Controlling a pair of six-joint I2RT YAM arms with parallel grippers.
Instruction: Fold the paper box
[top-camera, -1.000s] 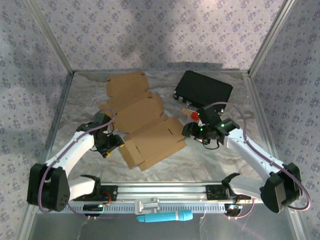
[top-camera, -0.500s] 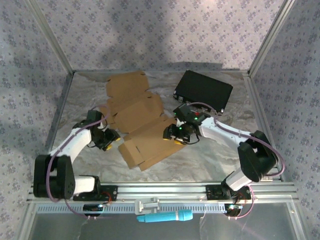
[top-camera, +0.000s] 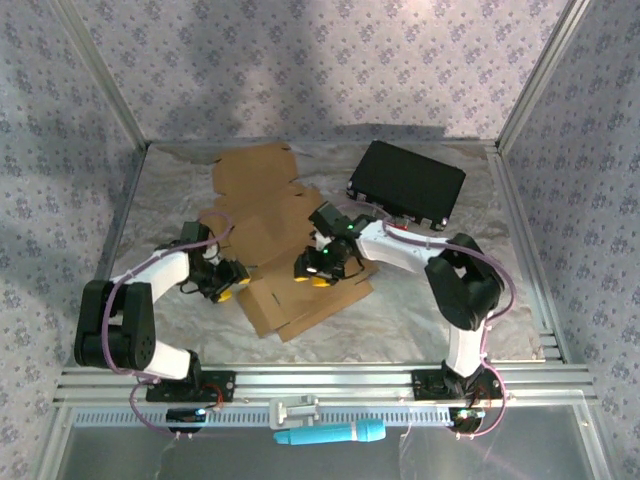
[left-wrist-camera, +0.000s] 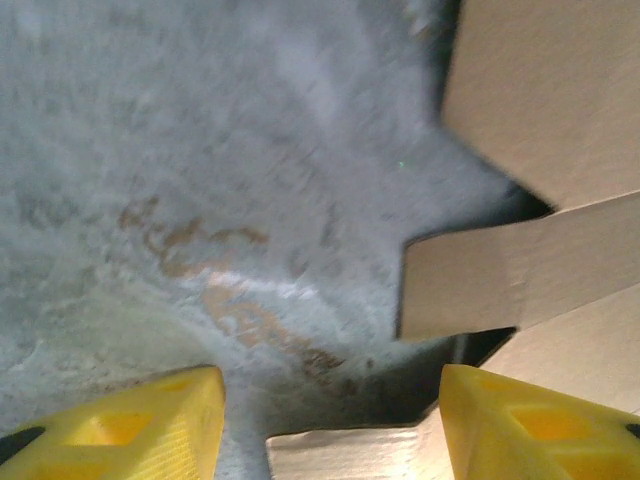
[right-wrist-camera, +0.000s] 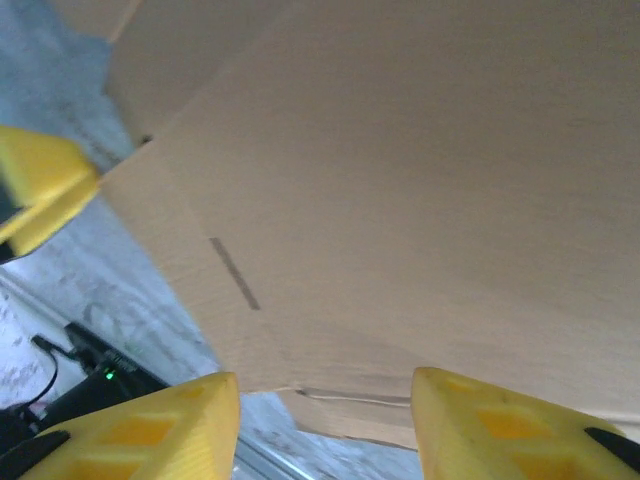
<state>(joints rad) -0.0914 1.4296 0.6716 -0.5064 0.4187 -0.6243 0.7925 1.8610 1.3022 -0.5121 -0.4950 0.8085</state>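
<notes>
Two arms, one flattened cardboard box (top-camera: 285, 215), one black case (top-camera: 405, 182) and one light-blue tool (top-camera: 330, 434) are in view.

The left arm is folded low at the left side, its forearm running rightward just above the silvery surface (top-camera: 420, 310). The left claw (top-camera: 225, 280) sits at the left edge of the cardboard, near the front flaps. In the left wrist view the left claw (left-wrist-camera: 330, 400) is released: its yellow fingers (left-wrist-camera: 150, 425) stand apart over the surface (left-wrist-camera: 200, 150), with the tip of one flap between them and unclamped. More cardboard (left-wrist-camera: 540, 90) lies ahead to the right.

The box lies unfolded and flat in the middle of the surface, its panels running from the back toward the front.

The right arm rises from its base to a raised elbow, then stretches left over the box. The right claw (top-camera: 318, 268) hovers above the front panel. In the right wrist view the right claw (right-wrist-camera: 325, 400) is released, with its fingers (right-wrist-camera: 150, 430) apart and the panel (right-wrist-camera: 400, 150) spread beyond them.

The black case rests at the back right, apart from the cardboard. The blue tool lies on the front rail.
</notes>
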